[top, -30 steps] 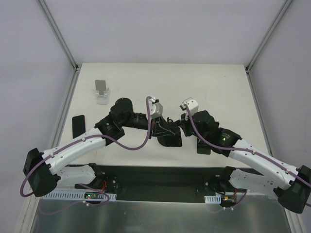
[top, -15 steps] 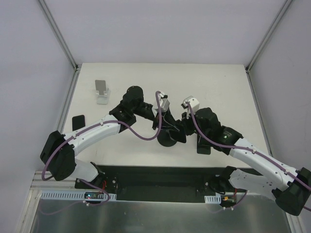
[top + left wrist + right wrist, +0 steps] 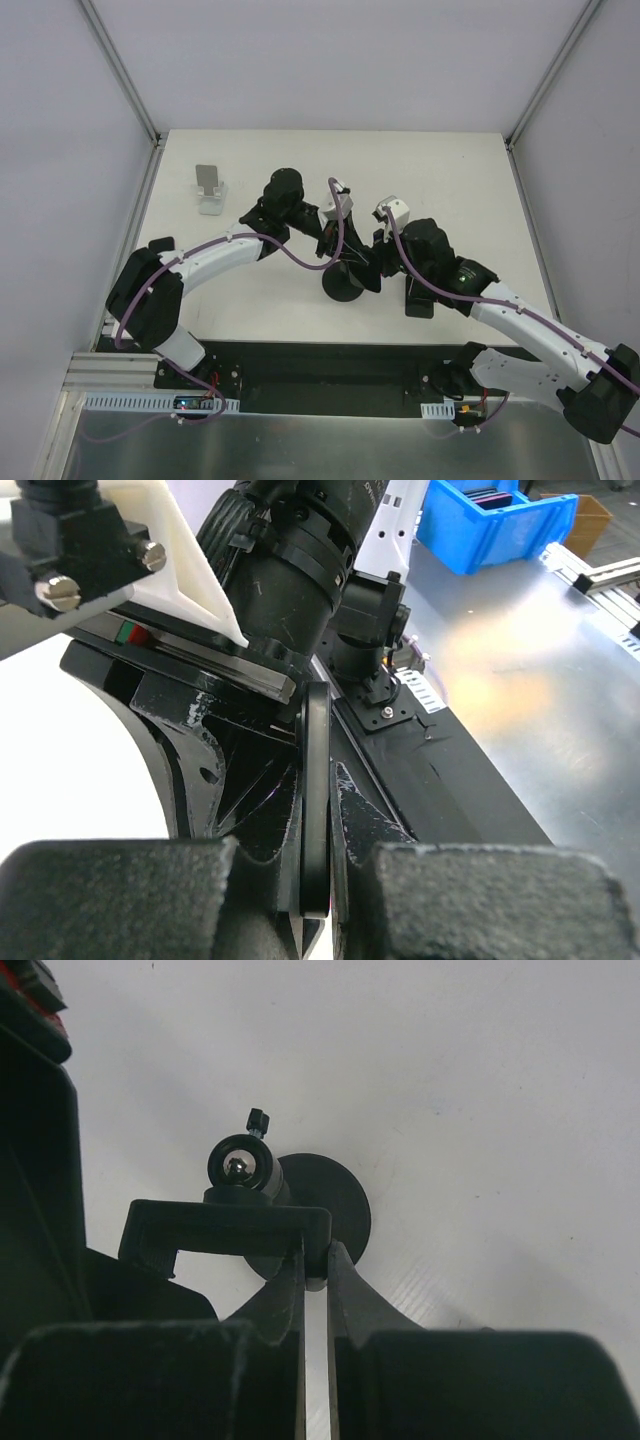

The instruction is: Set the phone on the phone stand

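Observation:
The phone stand's round black disc base (image 3: 343, 288) sits at the table's middle. In the right wrist view I see the base (image 3: 335, 1205), the pole top (image 3: 238, 1163) and the clamp holder (image 3: 225, 1226). My right gripper (image 3: 317, 1260) is shut on the clamp's end; it also shows in the top view (image 3: 373, 262). My left gripper (image 3: 313, 825) is shut on the phone (image 3: 315, 750), a thin black slab seen edge-on. In the top view the left gripper (image 3: 335, 243) is just above the stand, close to the right gripper. The phone is lost among dark parts there.
A small silver-white stand (image 3: 210, 190) stands at the far left. A black object (image 3: 418, 301) lies partly under my right arm. Both arms crowd the table's middle. The table's near edge (image 3: 300, 343) meets a black mount plate.
My left arm has swung toward the middle and far side, carrying the phone over the stand. The right arm has hardly moved.

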You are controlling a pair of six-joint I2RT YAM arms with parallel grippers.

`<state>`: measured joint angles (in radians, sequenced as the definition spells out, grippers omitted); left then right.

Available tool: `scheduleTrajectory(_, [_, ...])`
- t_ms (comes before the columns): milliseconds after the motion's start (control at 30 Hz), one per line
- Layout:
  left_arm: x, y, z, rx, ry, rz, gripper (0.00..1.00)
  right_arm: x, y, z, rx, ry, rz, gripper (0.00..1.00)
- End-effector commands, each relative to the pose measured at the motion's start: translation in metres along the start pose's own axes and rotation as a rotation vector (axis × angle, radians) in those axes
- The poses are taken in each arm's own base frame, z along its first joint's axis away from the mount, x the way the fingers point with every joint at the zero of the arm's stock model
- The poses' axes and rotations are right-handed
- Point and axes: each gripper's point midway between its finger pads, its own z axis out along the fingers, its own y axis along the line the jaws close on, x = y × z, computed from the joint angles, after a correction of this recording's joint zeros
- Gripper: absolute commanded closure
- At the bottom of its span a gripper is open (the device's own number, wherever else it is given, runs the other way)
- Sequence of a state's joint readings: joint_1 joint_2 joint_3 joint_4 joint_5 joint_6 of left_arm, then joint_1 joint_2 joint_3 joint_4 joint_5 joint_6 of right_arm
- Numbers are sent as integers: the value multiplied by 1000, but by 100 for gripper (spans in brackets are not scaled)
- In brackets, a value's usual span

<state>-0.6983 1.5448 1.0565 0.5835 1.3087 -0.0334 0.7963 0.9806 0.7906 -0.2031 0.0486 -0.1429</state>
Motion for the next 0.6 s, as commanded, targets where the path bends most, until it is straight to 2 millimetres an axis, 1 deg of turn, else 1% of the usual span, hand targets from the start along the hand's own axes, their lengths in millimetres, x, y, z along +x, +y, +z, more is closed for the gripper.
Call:
scheduleTrajectory(0, [-31, 1, -1, 84, -26, 150, 100, -18, 17, -1, -90, -42, -4, 99])
scheduleTrajectory(233, [-35, 4, 1, 103, -27, 140, 100, -17, 20, -3, -123, -50, -22, 100])
scheduleTrajectory(367, [-31, 12, 1, 103, -21, 116, 100, -18, 19, -6, -132, -58, -39, 100])
scheduleTrajectory(500, [-26, 21, -8, 75, -19, 97, 100, -19, 17, -8, -137, -64, -36, 100])
scheduleTrajectory(567, [-27, 25, -9, 73, -17, 89, 100, -20, 15, -8, -138, -66, -36, 99])
